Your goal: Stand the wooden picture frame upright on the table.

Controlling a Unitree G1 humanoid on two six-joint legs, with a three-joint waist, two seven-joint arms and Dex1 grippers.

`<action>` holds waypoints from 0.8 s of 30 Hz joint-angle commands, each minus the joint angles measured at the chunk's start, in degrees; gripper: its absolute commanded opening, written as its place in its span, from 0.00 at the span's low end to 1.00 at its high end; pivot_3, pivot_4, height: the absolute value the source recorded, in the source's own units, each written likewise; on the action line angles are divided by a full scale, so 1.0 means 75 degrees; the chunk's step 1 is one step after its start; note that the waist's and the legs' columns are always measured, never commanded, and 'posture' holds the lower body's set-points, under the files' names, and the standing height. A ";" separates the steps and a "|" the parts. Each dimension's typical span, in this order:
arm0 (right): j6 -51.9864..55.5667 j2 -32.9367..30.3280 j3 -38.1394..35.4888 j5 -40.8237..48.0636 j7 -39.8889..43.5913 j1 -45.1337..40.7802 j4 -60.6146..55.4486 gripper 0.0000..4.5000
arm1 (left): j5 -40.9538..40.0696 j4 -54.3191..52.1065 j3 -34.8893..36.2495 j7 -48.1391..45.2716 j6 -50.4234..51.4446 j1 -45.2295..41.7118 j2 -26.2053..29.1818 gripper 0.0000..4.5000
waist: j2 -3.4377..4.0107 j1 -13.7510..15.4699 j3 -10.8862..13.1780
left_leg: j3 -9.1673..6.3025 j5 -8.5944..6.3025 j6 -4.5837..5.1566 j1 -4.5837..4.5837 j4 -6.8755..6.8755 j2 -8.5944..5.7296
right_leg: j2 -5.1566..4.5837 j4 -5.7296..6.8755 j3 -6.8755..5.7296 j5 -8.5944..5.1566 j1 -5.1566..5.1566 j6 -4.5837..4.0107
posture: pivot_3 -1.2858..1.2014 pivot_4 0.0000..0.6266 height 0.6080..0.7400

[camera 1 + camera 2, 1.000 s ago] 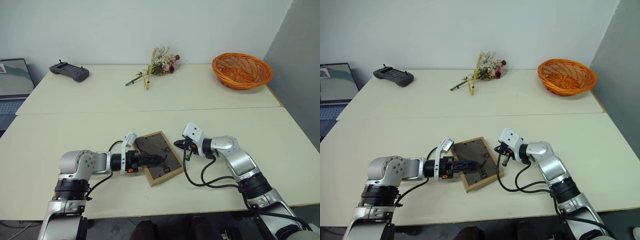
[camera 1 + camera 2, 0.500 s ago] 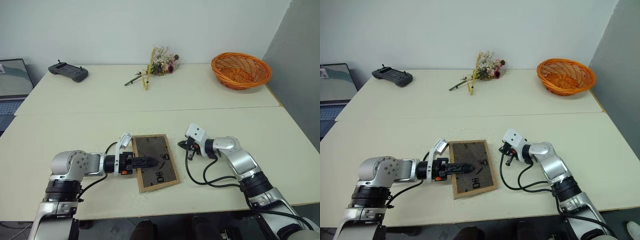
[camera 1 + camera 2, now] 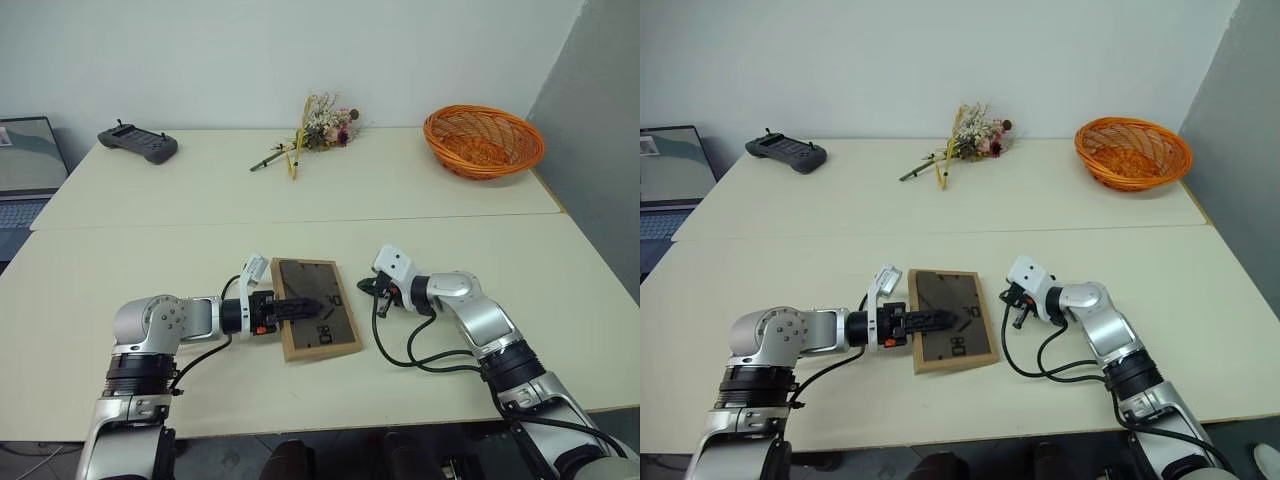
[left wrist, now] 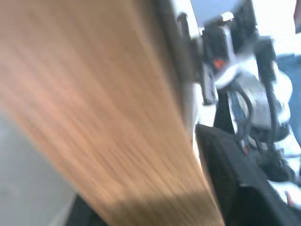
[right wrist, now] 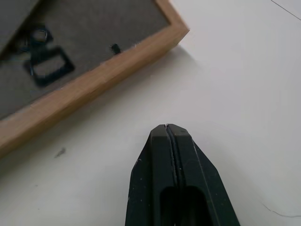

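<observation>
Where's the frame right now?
The frame lies back-up on the near table section, between the left gripper, whose fingers reach over it, and the right gripper.

head pair: high, facing forward and down over the table (image 3: pixel 420 190), both sharing the wooden picture frame (image 3: pixel 318 320) | left wrist: pressed against that frame's wood edge | right wrist: close above the tabletop, just beside the frame's corner
</observation>
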 commanded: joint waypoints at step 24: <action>0.1256 -0.1365 0.0835 0.1773 0.2504 0.1132 -0.3614 0.00 | -0.1096 -0.0744 0.1755 0.1338 0.2075 0.0297 -0.0258 1.00 | -0.0003 -0.0012 0.0001 | -0.0027 -0.0002 0.0000 0.0007 -0.0004 0.0000 | 0.0004 -0.0001 -0.0005 -0.0001 0.0003 0.0001 | 0.52 0.24 1.00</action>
